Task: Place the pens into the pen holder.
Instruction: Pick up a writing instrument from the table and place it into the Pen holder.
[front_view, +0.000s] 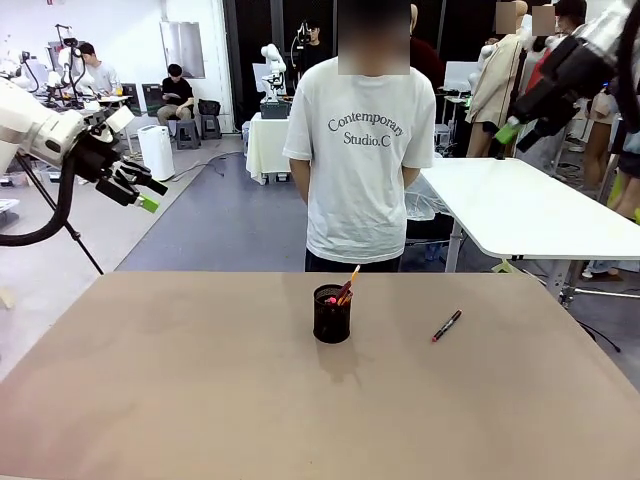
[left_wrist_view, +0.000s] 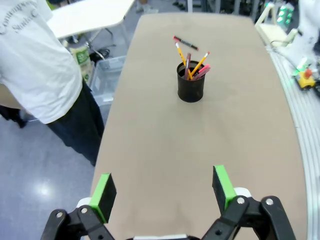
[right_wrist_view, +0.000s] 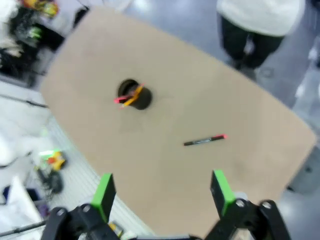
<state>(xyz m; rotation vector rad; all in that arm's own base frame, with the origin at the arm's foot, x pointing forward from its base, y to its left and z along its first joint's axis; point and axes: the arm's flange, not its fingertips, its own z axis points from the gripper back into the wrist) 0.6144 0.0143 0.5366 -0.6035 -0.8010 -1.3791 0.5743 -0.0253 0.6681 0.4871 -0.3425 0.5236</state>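
The black mesh pen holder (front_view: 332, 314) stands near the middle of the tan table, with several pens (front_view: 346, 287) sticking out of it; in the left wrist view I make out yellow pencils and reddish sticks in the pen holder (left_wrist_view: 190, 83). One black pen with red ends (front_view: 446, 326) lies flat on the table to the holder's right, also the black pen (right_wrist_view: 204, 141) (left_wrist_view: 185, 43). My left gripper (front_view: 140, 192) hangs open high at the left, off the table. My right gripper (front_view: 510, 130) is raised at the upper right, open (right_wrist_view: 162, 192).
A person in a white T-shirt (front_view: 362, 160) stands at the table's far edge, hands behind the back. The table (front_view: 200, 380) has wide bare space around the holder. A white table (front_view: 520, 205) stands behind at the right.
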